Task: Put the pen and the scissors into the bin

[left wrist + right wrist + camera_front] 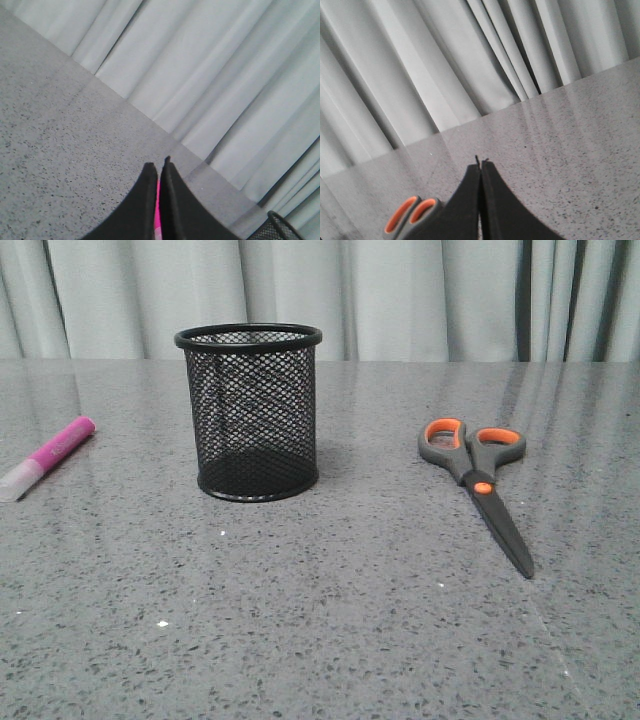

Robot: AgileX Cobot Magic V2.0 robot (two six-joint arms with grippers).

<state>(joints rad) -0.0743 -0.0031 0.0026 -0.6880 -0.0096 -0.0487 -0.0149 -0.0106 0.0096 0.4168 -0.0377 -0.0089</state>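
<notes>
The pen (50, 457), magenta with a whitish cap, lies on the table at the far left. The black mesh bin (252, 410) stands upright in the middle. The scissors (480, 480) lie closed at the right, handles away from me. Neither gripper shows in the front view. In the left wrist view my left gripper (159, 167) is shut and empty. A strip of the pen (157, 210) shows through the slit between its fingers, and the bin's rim (280, 227) is at the corner. My right gripper (481, 167) is shut and empty, with the scissors' orange-lined handles (410, 215) beside it.
The grey speckled table (330, 620) runs back to a pale curtain (400, 290) along its far edge. Nothing else stands on the table.
</notes>
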